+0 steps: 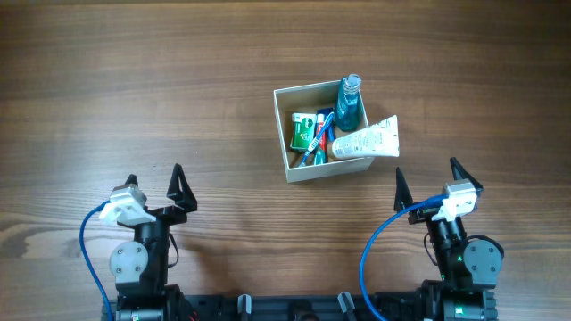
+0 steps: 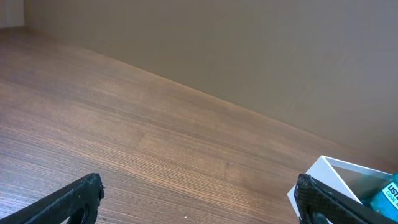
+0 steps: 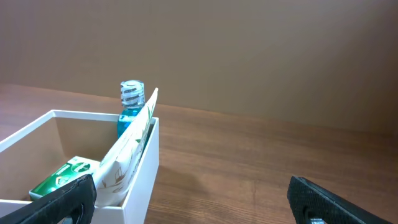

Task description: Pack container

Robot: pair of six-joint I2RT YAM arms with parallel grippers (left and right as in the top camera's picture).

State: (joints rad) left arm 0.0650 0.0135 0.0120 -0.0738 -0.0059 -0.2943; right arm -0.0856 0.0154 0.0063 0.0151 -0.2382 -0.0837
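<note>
Container (image 1: 323,171) looked packed, tube (image 1: 366,141) overhanging its rim; left claw (image 1: 154,174) and right claw (image 1: 426,168) gaped wide, empty; next move judged: perhaps seating that tube.

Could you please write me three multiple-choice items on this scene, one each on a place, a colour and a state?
1. Where is the white tube?
A. Flat on the table, left of the container
B. In the container, one end sticking out over its right wall
C. Held in an end effector

2. What colour is the bottle standing in the container?
A. Red
B. Yellow
C. Blue

3. How do the left end effector and the right end effector stand?
A. Both open and empty
B. Both shut on the container
C. One open, one shut on the tube

Answers:
1 B: the overhead view shows the tube leaning in the box and reaching past the right wall.
2 C: its body is blue under a clear cap.
3 A: each pair of fingers is spread wide, with nothing between them, on the near side of the container.
</note>
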